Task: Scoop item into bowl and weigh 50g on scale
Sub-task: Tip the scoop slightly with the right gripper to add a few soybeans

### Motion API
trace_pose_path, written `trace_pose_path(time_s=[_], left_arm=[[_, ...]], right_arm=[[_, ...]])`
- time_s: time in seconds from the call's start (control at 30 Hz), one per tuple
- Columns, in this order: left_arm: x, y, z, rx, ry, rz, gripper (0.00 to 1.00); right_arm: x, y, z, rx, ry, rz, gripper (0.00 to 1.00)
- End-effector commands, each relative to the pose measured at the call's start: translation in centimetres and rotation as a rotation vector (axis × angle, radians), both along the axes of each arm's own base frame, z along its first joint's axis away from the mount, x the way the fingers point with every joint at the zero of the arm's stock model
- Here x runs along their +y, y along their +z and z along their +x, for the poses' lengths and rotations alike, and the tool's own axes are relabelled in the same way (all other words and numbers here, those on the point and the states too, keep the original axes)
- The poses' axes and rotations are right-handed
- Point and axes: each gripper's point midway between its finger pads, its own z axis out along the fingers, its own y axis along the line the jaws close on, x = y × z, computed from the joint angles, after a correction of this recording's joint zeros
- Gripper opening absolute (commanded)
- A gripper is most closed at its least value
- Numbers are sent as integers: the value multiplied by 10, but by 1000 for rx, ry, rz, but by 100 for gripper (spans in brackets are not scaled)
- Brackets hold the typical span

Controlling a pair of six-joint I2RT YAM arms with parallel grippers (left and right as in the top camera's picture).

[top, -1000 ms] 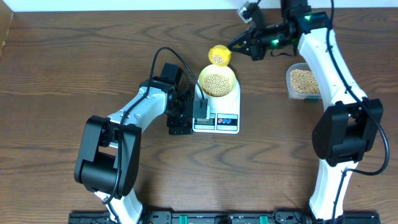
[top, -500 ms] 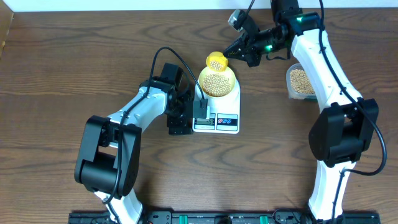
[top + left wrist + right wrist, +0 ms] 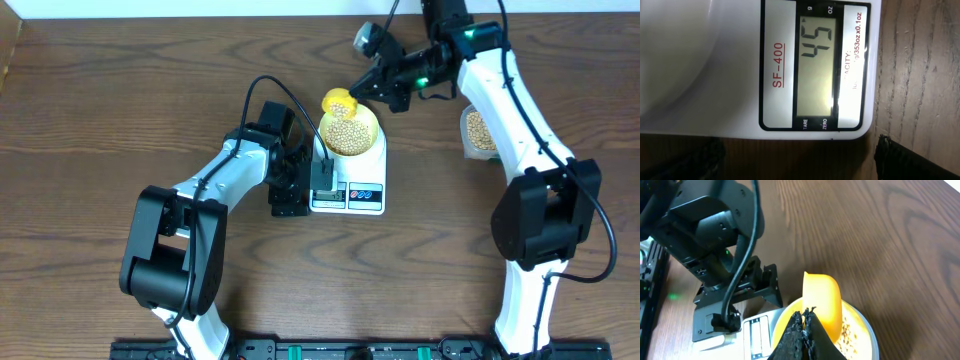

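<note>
The beans (image 3: 349,134) are tiny, round and tan. A heap of them lies in the pale-yellow bowl (image 3: 376,120). The bowl sits on the white scale (image 3: 372,196), at the end away from the buttons. More beans wait in the clear tub (image 3: 478,130), off to the right on the desk (image 3: 100,100), partly hidden by the right arm.

In the left wrist view the display (image 3: 816,65) shows 45. We want 50, so we think only a few more beans are needed.

The yellow scoop (image 3: 338,101) hangs tilted over the far left rim of the bowl. The right end effector (image 3: 388,82) is closed tight on its handle. We cannot tell how many beans are in the scoop.

The left end effector (image 3: 290,195) is wide open and holds nothing. It sits just beside the left side of the scale, and its camera looks at the number.

To do this step well, we should tip the scoop very slowly and let just a few beans roll out at a time. We should hold the scoop more over the middle of the bowl, so no beans bounce onto the desk. The scoop should not press on the bowl, or the number goes wrong. After each little tip we wait, read the number, and stop at 50. The left arm should stay off the scale.
</note>
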Motion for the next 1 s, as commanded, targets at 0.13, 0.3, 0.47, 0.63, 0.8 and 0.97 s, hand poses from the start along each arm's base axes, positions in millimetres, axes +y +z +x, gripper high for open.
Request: trace_pose_path(time_s=[0.13, 0.3, 0.47, 0.63, 0.8, 0.97], left_arm=[[2, -5, -5, 22, 9, 8, 98], [2, -5, -5, 22, 9, 8, 98], [2, -5, -5, 22, 9, 8, 98], [2, -5, -5, 22, 9, 8, 98], [2, -5, -5, 22, 9, 8, 98], [2, -5, -5, 22, 9, 8, 97]], right_arm=[[-1, 4, 5, -71, 19, -24, 1], [-2, 0, 9, -100, 15, -57, 1], [-4, -2, 14, -98, -14, -76, 1], [-9, -7, 20, -103, -52, -120, 1], [-8, -7, 17, -113, -26, -118, 1], [-8, -7, 17, -105, -32, -117, 1]])
